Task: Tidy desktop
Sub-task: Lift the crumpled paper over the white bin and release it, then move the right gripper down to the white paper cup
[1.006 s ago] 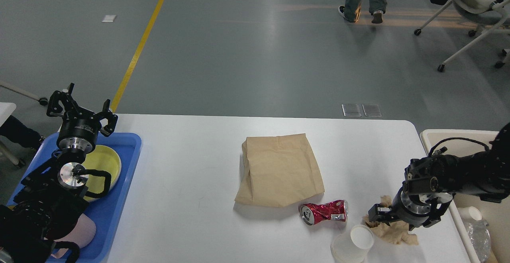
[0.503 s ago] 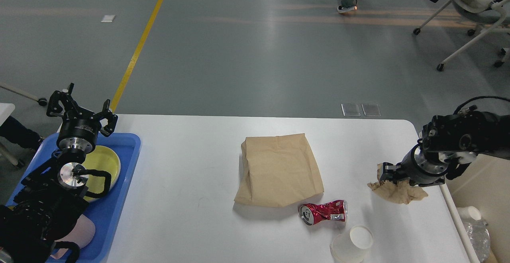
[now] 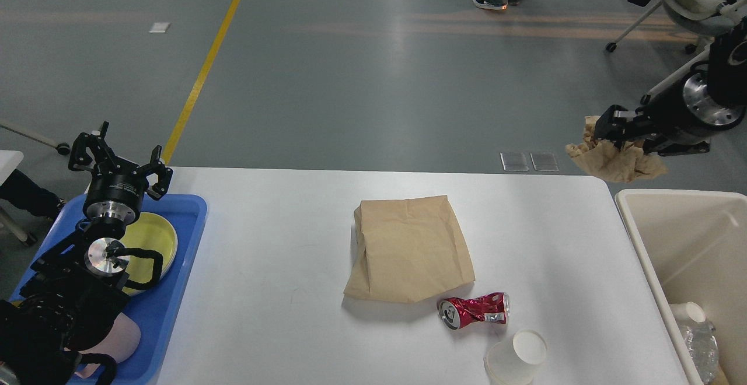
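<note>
where the head view looks down, the matte white table with rounded corners fills the lower frame. a creased brown paper bag lies flat at centre; at its 5 o'clock, just beside it, a crushed red can, then a white paper cup. at 3 o'clock the right hand grips crumpled brown paper above the cream bin. at 9 o'clock the left hand, fingers spread, hangs over the blue tray.
</note>
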Robot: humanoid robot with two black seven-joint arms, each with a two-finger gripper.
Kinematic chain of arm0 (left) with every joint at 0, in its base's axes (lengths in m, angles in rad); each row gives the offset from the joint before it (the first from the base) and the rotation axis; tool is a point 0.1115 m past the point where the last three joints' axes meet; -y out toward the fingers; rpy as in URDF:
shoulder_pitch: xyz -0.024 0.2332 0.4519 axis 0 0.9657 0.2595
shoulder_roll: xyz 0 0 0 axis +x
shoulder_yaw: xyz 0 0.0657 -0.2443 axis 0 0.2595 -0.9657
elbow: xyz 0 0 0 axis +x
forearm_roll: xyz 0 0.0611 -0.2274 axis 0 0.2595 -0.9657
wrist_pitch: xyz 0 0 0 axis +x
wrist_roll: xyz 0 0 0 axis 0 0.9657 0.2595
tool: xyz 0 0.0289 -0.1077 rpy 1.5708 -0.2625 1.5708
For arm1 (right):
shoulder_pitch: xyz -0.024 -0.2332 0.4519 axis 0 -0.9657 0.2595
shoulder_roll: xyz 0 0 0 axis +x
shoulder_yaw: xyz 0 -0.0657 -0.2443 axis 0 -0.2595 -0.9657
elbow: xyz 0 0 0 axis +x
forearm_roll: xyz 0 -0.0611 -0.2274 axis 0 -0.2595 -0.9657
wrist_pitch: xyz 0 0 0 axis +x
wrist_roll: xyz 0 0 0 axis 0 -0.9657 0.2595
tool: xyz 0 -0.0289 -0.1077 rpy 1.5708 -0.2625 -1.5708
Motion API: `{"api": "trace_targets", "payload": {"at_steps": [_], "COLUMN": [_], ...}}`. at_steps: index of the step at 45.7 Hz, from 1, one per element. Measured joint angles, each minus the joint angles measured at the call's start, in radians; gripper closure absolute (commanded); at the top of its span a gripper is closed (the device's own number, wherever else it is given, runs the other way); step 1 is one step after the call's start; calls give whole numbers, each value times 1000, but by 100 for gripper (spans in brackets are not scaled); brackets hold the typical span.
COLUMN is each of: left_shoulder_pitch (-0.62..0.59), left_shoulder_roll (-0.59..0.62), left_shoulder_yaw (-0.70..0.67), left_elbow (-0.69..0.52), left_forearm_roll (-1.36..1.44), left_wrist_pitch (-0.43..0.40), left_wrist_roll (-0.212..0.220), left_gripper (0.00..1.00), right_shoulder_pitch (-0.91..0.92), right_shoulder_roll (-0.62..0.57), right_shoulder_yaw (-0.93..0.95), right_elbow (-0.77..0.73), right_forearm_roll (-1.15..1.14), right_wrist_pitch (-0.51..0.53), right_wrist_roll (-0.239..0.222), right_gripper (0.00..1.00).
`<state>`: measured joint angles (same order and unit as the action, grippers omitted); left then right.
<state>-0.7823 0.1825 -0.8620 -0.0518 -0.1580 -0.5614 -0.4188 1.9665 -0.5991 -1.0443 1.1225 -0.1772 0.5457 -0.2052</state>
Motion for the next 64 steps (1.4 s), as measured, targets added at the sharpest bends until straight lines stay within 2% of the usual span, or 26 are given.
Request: {"api": "trace_targets", "payload": {"at_steps": [5, 13, 17, 18, 22, 23, 25, 33, 45, 55, 64], "left_shoulder_pitch": [0, 0, 0, 0, 0, 0, 0, 0, 0, 0, 0], "left_shoulder_roll": [0, 0, 0, 0, 0, 0, 0, 0, 0, 0, 0], "left_shoulder_yaw": [0, 0, 0, 0, 0, 0, 0, 0, 0, 0, 0], "left_elbow": [0, 0, 0, 0, 0, 0, 0, 0, 0, 0, 0], "left_forearm_roll": [0, 0, 0, 0, 0, 0, 0, 0, 0, 0, 0], "left_wrist_pitch": [0, 0, 0, 0, 0, 0, 0, 0, 0, 0, 0], "left_wrist_roll": [0, 0, 0, 0, 0, 0, 0, 0, 0, 0, 0], "left_gripper": [4, 4, 4, 4, 4, 4, 4, 4, 4, 4, 4], "right_shoulder_pitch": [-90, -352, -494, -525, -655, -692, -751, -954, -987, -839, -573], "right_shoulder_roll": [-4, -30, -36, -36, -37, -37, -37, -25, -19, 5, 59], "right_shoulder_yaw": [-21, -27, -14, -11, 5, 11, 21, 57, 67, 53, -10], "right_elbow": [-64, -195, -280, -301, -390, -415, -456, -614, -621, -513, -296], "right_forearm_roll": [4, 5, 5, 5, 6, 6, 6, 4, 3, 1, -1], "right_wrist_pitch": [-104, -355, -432, -444, -482, -490, -501, -519, -510, -500, -481], "right_wrist_roll": [0, -2, -2, -1, 0, 0, 0, 1, 2, 2, 0], "right_gripper": [100, 100, 100, 97, 55, 39, 0, 0, 0, 0, 0]}}
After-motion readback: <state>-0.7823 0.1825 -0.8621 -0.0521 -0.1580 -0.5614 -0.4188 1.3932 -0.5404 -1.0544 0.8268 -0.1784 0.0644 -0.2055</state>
